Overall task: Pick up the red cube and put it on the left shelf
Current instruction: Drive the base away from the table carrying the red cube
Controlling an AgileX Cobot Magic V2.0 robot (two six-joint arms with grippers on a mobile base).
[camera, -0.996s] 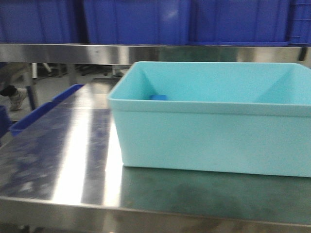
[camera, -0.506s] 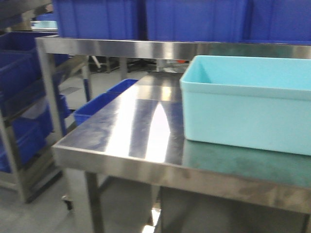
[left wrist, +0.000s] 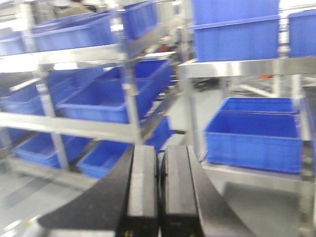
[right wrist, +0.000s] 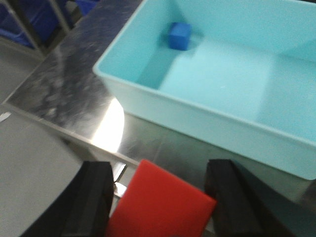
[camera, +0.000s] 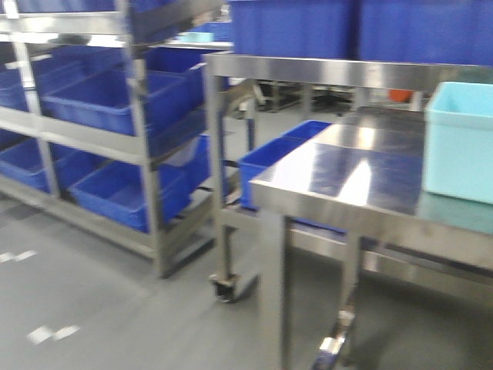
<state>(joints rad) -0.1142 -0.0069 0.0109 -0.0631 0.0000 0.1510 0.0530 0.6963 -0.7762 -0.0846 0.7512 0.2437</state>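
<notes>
The red cube sits between the two black fingers of my right gripper, which is shut on it and holds it over the front edge of the steel table. My left gripper is slightly open and empty, its pads close together, and it points at the left shelf rack. That rack of steel shelves with blue bins stands at the left of the front view. Neither gripper shows in the front view.
A light-blue tub on the table holds a small blue cube; the tub shows at the right edge of the front view. The steel table has a wheeled frame with blue bins beneath. Grey floor lies between table and rack.
The front view has swung left and pulled back: the light-blue tub slid from the centre to the right edge, and the left shelf rack has come into view.
</notes>
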